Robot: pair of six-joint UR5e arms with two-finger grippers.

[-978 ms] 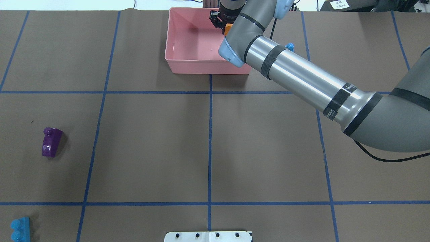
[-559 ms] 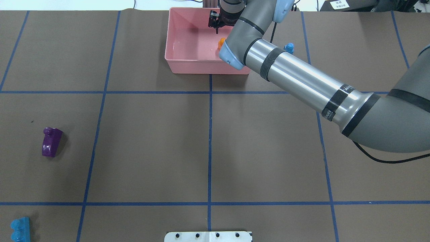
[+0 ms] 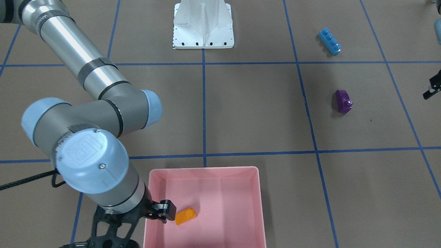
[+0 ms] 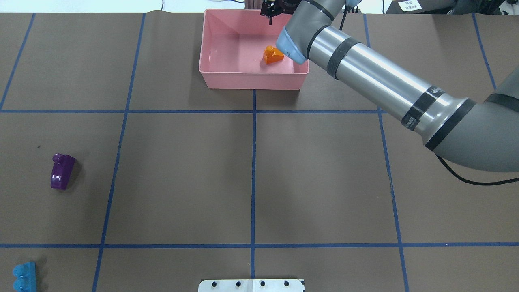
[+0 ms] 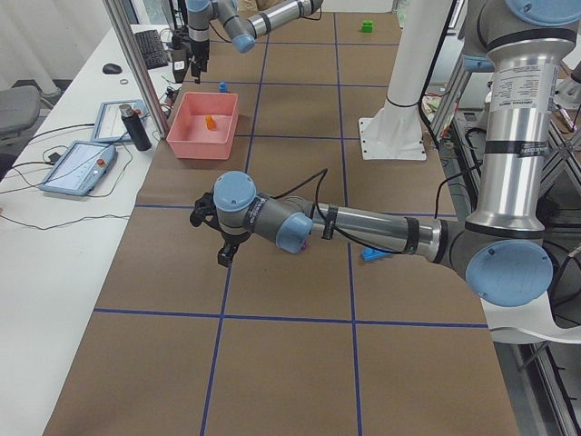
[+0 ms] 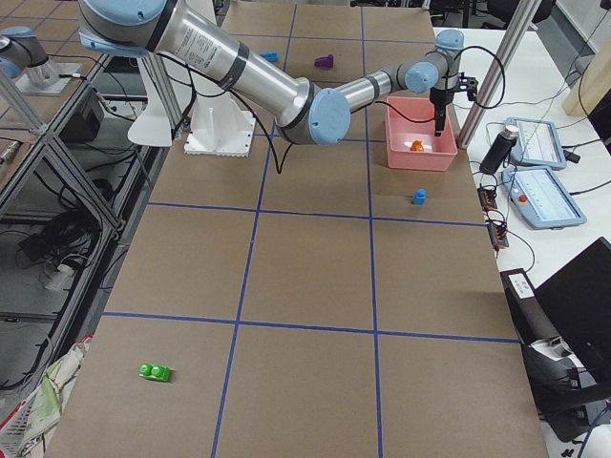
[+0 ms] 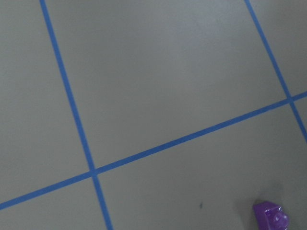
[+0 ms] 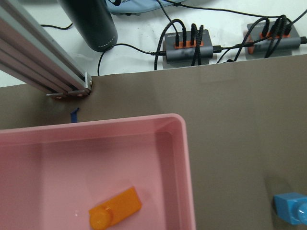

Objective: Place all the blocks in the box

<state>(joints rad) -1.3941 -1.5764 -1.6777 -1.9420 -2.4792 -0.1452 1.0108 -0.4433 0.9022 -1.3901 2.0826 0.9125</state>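
Observation:
The orange block (image 4: 273, 55) lies loose on the floor of the pink box (image 4: 227, 77), also in the front view (image 3: 186, 216) and the right wrist view (image 8: 115, 209). My right gripper (image 4: 271, 10) hangs open and empty above the box's far rim. The small blue block (image 8: 292, 213) stands on the table just outside the box. The purple block (image 3: 343, 101) and the long blue block (image 3: 329, 41) lie far off on my left side. My left gripper (image 3: 433, 88) hovers open beyond the purple block (image 7: 271, 218). The green block (image 6: 154, 372) sits far out on my right.
The white robot base (image 3: 203, 24) stands at the table's near-robot edge. Beyond the box an aluminium post (image 8: 43, 67), a black bottle (image 8: 91, 24) and cable hubs (image 8: 189, 45) sit off the mat. My right arm (image 4: 377, 87) spans the table's right half.
My right gripper has let go of the orange block, which dropped onto the box floor. The gripper has risen and drawn back toward the far rim.

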